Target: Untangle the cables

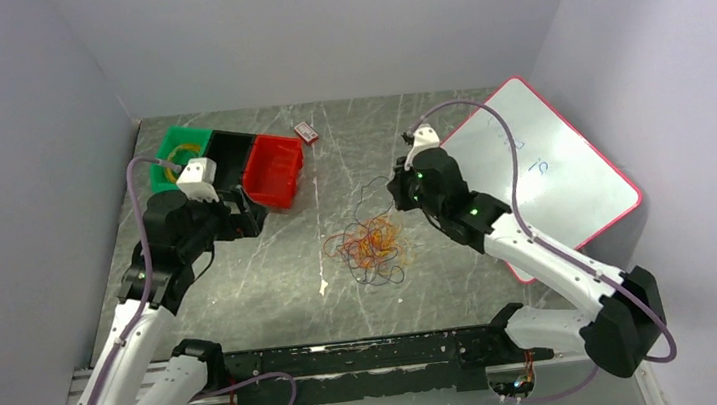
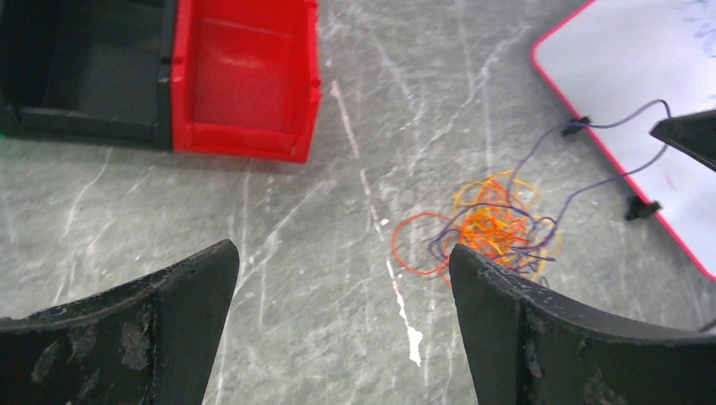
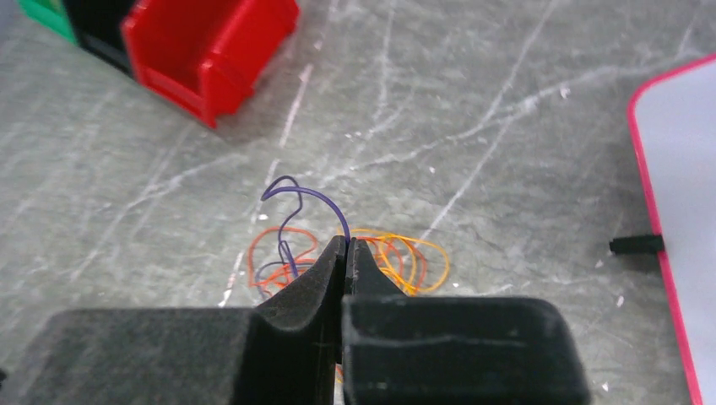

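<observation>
**Supervisor:** Report the right end effector.

**Operator:** I see the right gripper (image 3: 344, 246) with its jaws pressed together, tips meeting. A purple cable (image 3: 300, 192) comes out from between the tips, arches up and to the left, then drops back toward the table (image 1: 271, 272). I read that as a pinch on this one strand.

**Supervisor:** Position of the remaining cables?

**Operator:** The tangle of cables (image 1: 371, 246) lies on the table near its middle, just left of the whiteboard (image 1: 542, 173). It is mostly orange and yellow loops, with red and dark strands through them. In the right wrist view the tangle sits directly beyond and beneath the closed tips. In the overhead view the right gripper hangs above the tangle's far right side, and one thin strand rises from the heap to it.

**Supervisor:** Left end effector?

**Operator:** The left gripper (image 2: 342, 261) stands wide apart and holds nothing. It hangs over bare table just in front of the red bin (image 1: 274, 171). From its own camera the tangle lies ahead and to the right, partly hidden behind the right-hand finger (image 2: 523, 329). The overhead view shows the two well apart.
</observation>
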You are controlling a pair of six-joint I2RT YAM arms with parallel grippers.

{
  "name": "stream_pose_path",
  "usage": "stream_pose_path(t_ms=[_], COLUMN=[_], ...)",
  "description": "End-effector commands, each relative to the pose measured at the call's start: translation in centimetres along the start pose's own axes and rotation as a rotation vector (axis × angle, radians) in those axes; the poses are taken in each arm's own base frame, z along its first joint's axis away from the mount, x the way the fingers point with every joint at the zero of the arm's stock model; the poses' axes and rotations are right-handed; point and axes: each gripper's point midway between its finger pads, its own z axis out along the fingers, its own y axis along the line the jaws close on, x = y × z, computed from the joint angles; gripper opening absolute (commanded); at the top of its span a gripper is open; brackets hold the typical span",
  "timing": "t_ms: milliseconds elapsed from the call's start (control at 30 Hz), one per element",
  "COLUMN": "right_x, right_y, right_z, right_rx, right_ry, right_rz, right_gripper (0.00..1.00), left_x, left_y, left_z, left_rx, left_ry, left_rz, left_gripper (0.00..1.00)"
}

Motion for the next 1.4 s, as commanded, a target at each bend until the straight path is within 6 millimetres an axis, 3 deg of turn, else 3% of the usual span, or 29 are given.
stream_pose_path(t_ms=[0, 233, 400, 567, 833, 1067, 1367], right_x=[-3.2, -7.4, -9.9, -12.1, -13.7, -14.3, -14.5], right_y=[2.4, 5.9, 6.7, 7.0, 7.4, 8.6, 9.0], right_z=[-2.3, -6.1, -8.2, -9.2, -9.7, -10.1, -10.9], right_rx=[-0.127, -0.32, -0.357, -0.352, -0.372, -0.432, -0.464], right_ry=[-0.078, -0.15, -0.214, -0.249, -0.312, -0.311, -0.316], right_rz=[-0.027, -0.08, -0.038, 0.056, 0.297, 0.308, 0.314], right_gripper=[0.0, 0.0, 0.0, 0.0, 0.0, 0.0, 0.0], left_x=[-2.3, -4.1, -4.9, -4.4, -2.4, -1.1, -1.0], left_y=[-3.8, -7.2, -10.6, -14.5, -18.6, -21.8, -24.9], left_z=[-0.5, 0.2, 0.8, 1.5, 3.2, 5.6, 7.6], left_rx=[0.21, 0.4, 0.506, 0.628, 0.684, 0.663, 0.719], left_ry=[-0.125, -0.181, -0.215, -0.237, -0.263, -0.252, -0.266], left_rz=[0.022, 0.001, 0.049, 0.064, 0.089, 0.154, 0.151], left_gripper=[0.99, 0.99, 0.99, 0.99, 0.99, 0.96, 0.95])
